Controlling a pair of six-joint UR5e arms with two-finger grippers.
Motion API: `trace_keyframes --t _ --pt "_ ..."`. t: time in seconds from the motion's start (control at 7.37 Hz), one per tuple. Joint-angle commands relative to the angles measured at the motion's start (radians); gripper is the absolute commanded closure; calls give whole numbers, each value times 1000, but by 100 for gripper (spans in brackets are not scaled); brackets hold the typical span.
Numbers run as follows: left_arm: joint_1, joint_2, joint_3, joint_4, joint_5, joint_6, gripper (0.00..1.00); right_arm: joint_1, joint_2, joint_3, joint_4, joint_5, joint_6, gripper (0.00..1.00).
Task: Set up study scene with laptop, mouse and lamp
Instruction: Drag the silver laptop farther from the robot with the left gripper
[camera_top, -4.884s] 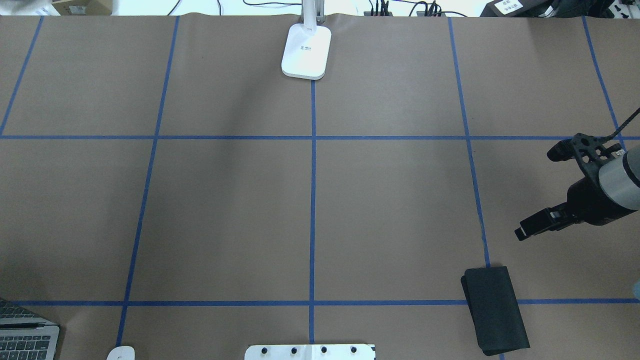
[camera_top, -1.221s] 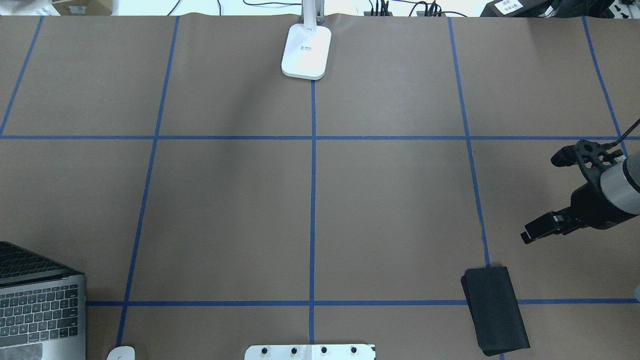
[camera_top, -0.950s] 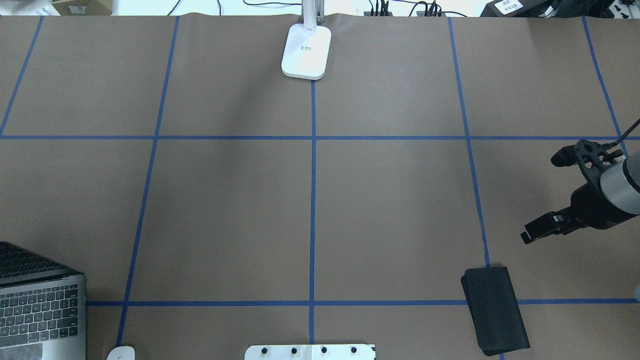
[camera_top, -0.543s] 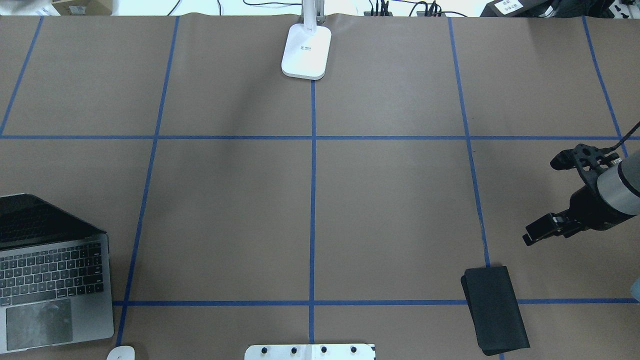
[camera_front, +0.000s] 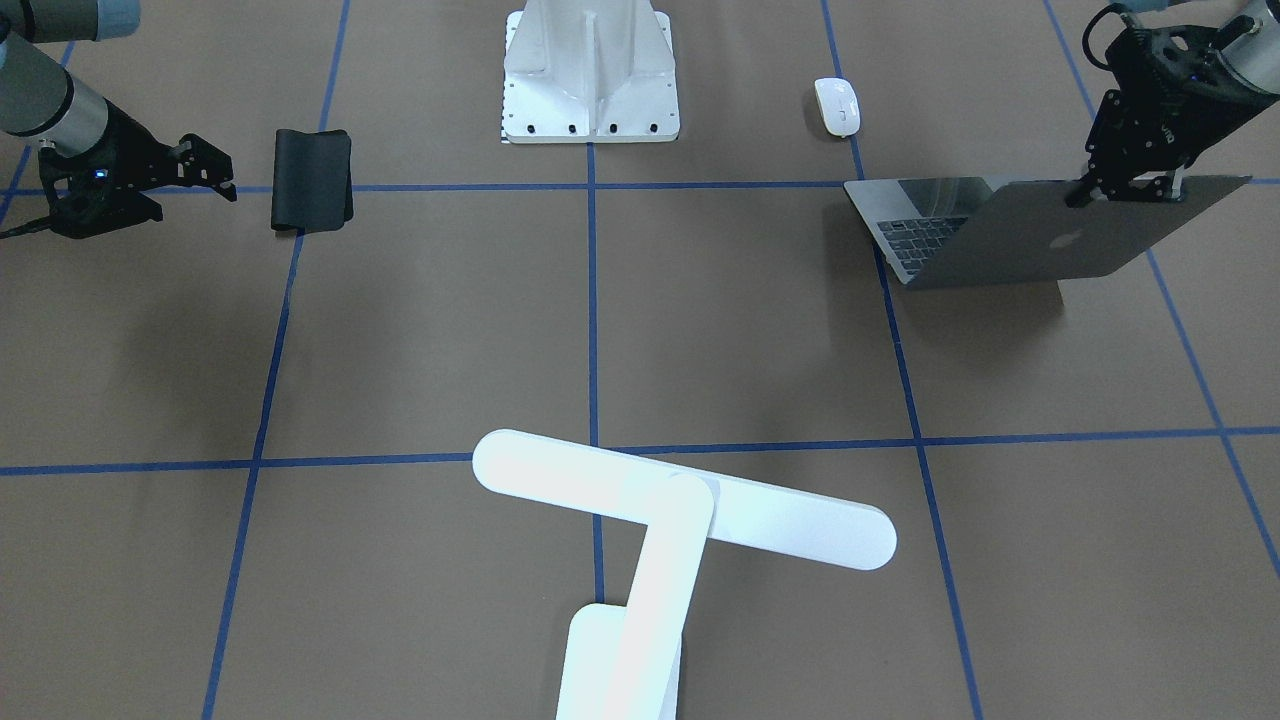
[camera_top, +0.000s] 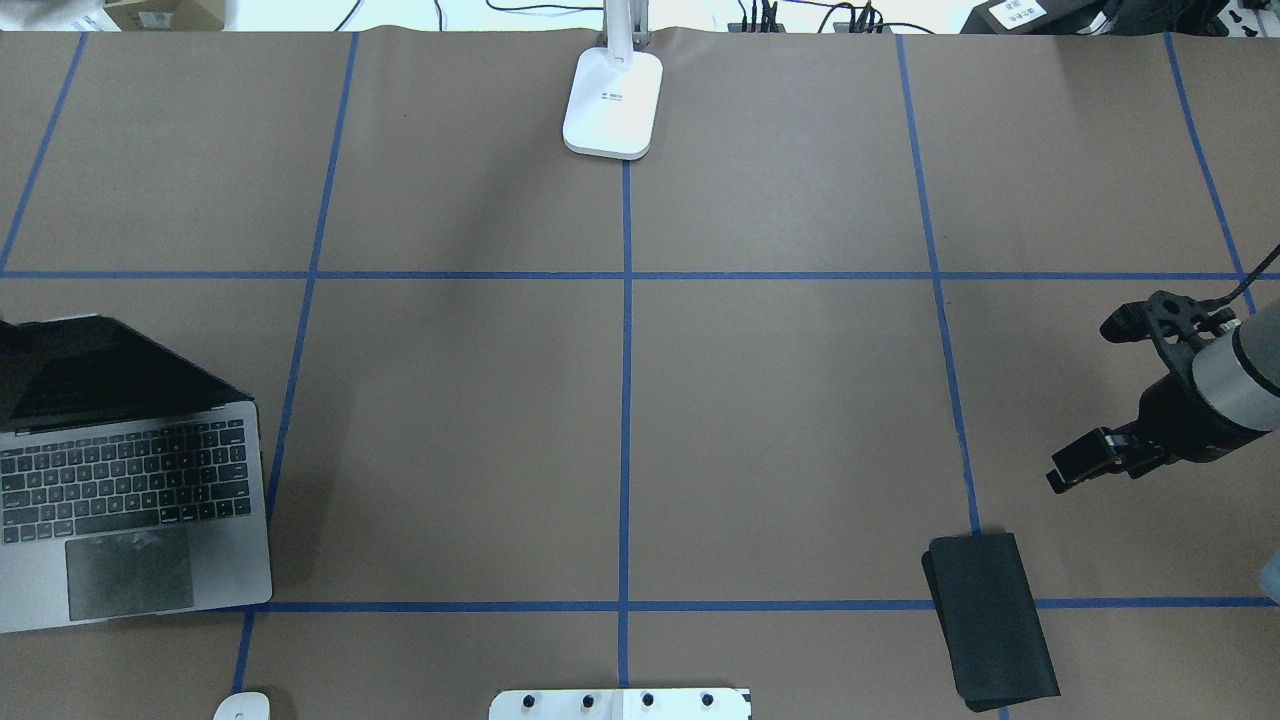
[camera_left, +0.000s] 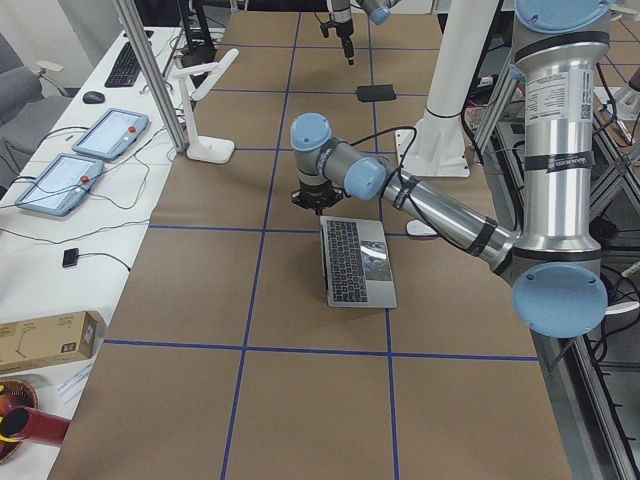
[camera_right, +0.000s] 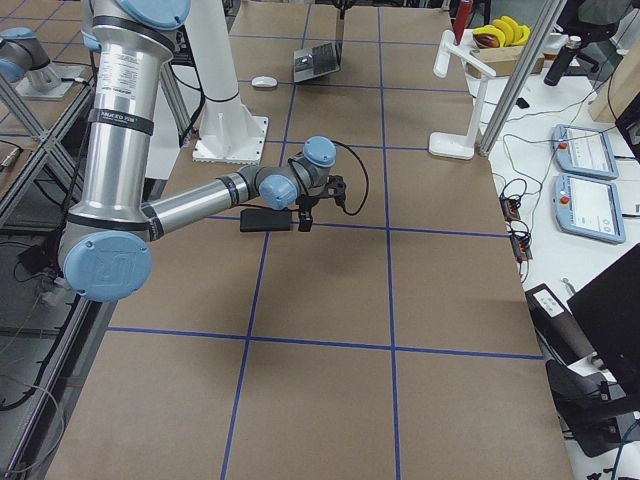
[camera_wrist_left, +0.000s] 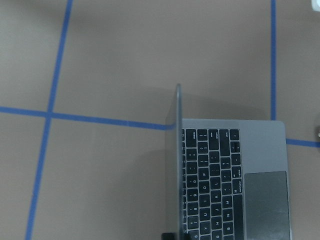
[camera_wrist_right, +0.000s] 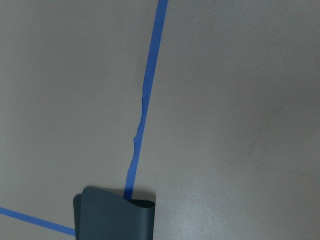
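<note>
One laptop (camera_top: 130, 500), open, is at the robot's-left end of the bench (camera_top: 780, 420). Keyboard and trackpad face up and the dark lid is raised, logo side showing in the front-facing view. The deck hangs in the air above the bench.

The left end effector (camera_front: 1120, 190) is clamped on the lid's top edge, near its middle. In the left wrist view the lid runs edge-on down to the fingers (camera_wrist_left: 172, 236) at the bottom of the frame.

The mouse (camera_front: 837, 105) is near the laptop, just off its front corner on the robot's side, not touching, and lies on a blue tape line (camera_top: 625, 400).

The white pedestal (camera_front: 590, 70) stands further along from the laptop, past the mouse, at the robot's edge of the bench.

The lamp (camera_front: 680, 510) is well apart from the laptop, at the far edge of the bench opposite the pedestal. Its base is on the bench, its arm up, and its bar head lies crosswise over the centre tape line.

A black pad (camera_top: 990, 620) lies well apart from the laptop, on the other side of the pedestal, flat across a tape crossing.

The right end effector (camera_top: 1065, 472) is farthest from the laptop, just beyond the pad, above bare bench and touching nothing. Can't tell if its fingers are apart or together.
</note>
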Motion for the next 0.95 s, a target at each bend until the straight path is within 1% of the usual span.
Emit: trace_keyframes --t 0.0,0.14,0.27,0.41,0.54,0.68,0.81 --pt "-6 -144 92 1 2 0 94 -2 8 -33 -1 18 1 1" --pt "-13 -195 119 2 5 -2 95 -2 15 -45 0 25 -1 1" --pt "-13 -267 147 31 35 -2 95 -2 21 -47 0 38 1 1" --pt "-15 -327 150 89 37 -2 95 -2 21 -47 0 52 1 1" --pt "-12 -375 170 99 66 -2 95 -2 21 -45 0 66 1 1" --pt "-9 -445 231 100 74 -2 95 -3 24 -45 0 81 2 1" --pt "12 -488 273 99 81 -11 95 -3 28 -50 0 103 1 1"
